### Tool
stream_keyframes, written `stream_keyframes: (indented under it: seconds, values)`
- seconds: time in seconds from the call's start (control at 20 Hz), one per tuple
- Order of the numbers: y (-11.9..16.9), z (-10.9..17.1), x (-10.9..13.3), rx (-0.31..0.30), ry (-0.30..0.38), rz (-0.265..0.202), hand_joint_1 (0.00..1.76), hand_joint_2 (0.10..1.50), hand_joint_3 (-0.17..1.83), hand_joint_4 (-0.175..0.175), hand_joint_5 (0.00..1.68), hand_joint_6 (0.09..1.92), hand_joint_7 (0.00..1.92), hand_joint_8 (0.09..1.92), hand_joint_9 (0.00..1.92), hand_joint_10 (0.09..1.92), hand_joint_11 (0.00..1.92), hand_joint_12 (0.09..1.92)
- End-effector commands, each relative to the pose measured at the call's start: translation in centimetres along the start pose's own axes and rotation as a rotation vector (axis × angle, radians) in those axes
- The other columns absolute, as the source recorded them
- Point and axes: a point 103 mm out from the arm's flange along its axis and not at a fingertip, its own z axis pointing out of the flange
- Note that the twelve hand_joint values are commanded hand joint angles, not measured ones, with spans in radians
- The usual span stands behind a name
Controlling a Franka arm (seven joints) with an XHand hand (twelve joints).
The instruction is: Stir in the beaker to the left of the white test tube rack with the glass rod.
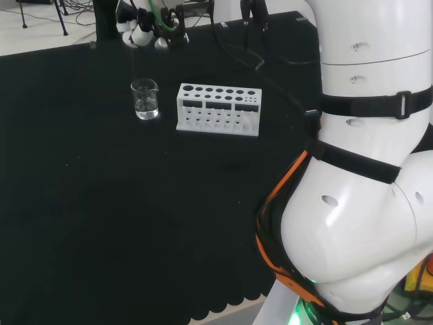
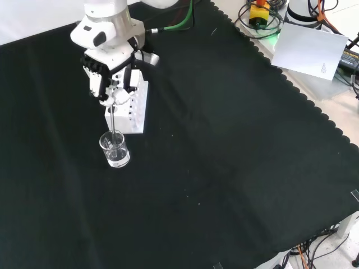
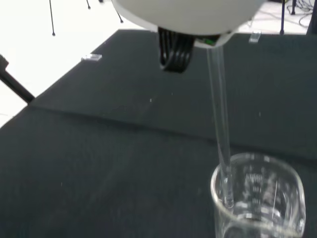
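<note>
My hand (image 2: 109, 75) sits roughly above the beaker, beside the white test tube rack (image 2: 130, 106), fingers curled round the top of the glass rod (image 2: 114, 126). Rod runs down from my fingers, past the rack's near-left corner, into the beaker (image 2: 114, 149). Rod's lower end is inside the beaker, tilted slightly; can't tell if it touches the bottom. Beaker stands upright on the black cloth (image 2: 224, 157), just in front of the rack's near end, not touching it. Some clear liquid shows low in the beaker.
</note>
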Motion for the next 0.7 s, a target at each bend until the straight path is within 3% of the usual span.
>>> stream_keyframes:
  seconds: [0.05,0.25,0.5,0.7]
  values:
    - [0.5,0.6,-1.2,0.04,0.012,0.035,1.3,0.62,0.92,-0.175,1.05,0.92,1.17,1.26,1.73,0.77,1.74,0.65]
    - [-0.1,0.9,-3.4,0.044,0.008,0.065,1.3,0.62,0.92,-0.175,1.05,0.92,1.17,1.26,1.73,0.77,1.74,0.65]
    - [-2.0,0.5,-4.2,0.046,-0.016,0.106,1.3,0.62,0.92,-0.175,1.05,0.92,1.17,1.26,1.73,0.77,1.74,0.65]
    - [-2.7,0.4,-3.4,0.051,-0.012,0.085,1.3,0.61,0.92,-0.175,1.05,0.92,1.17,1.26,1.73,0.77,1.74,0.65]
